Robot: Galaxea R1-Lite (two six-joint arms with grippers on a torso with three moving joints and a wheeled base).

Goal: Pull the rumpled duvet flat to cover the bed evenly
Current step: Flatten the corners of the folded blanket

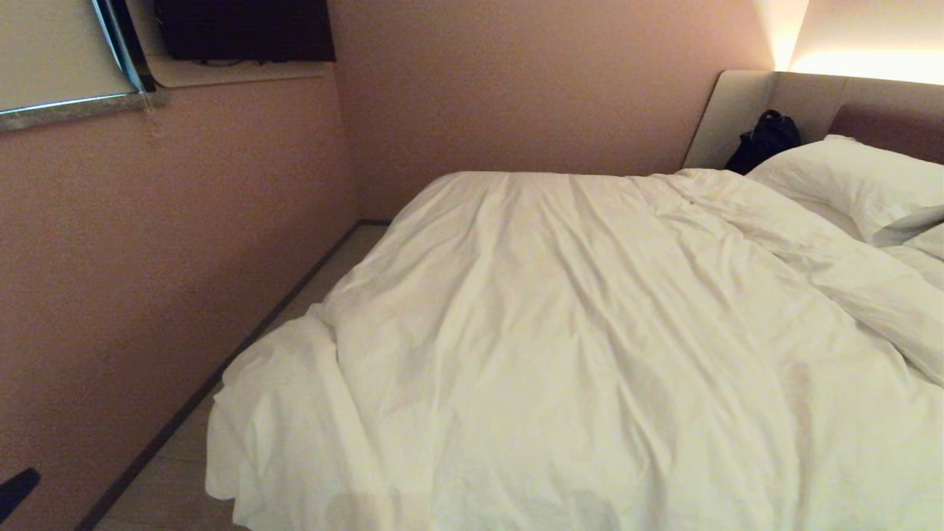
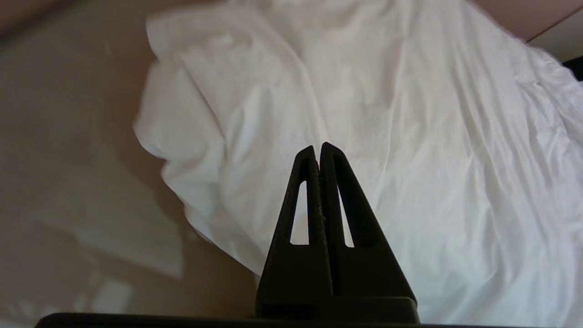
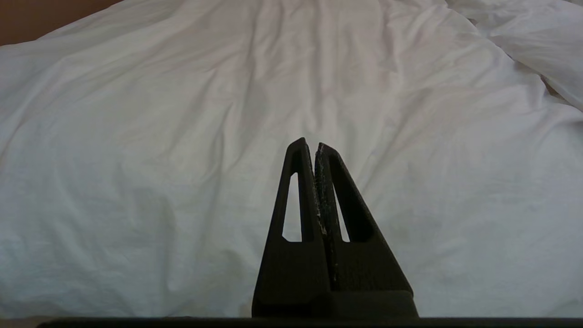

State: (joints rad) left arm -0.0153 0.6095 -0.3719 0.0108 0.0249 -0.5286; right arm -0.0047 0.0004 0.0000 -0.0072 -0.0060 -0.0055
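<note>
The white duvet (image 1: 575, 332) lies creased over the bed (image 1: 745, 110), of which only the padded headboard shows. Its near left corner (image 1: 258, 413) is bunched and hangs over the side toward the floor. Towards the head end, on the right, it is folded back in a thick roll (image 1: 848, 280). My left gripper (image 2: 318, 148) is shut and empty, held out to the left of the duvet (image 2: 432, 159), off the bed. My right gripper (image 3: 310, 145) is also shut and empty, held short of the broad middle of the duvet (image 3: 182, 136) and pointing toward it.
A pink wall (image 1: 147, 258) runs close along the bed's left side, leaving a narrow strip of floor (image 1: 177, 472). White pillows (image 1: 848, 177) lie by the headboard, with a black bag (image 1: 767, 140) beside them. A dark screen (image 1: 243, 29) hangs high on the wall.
</note>
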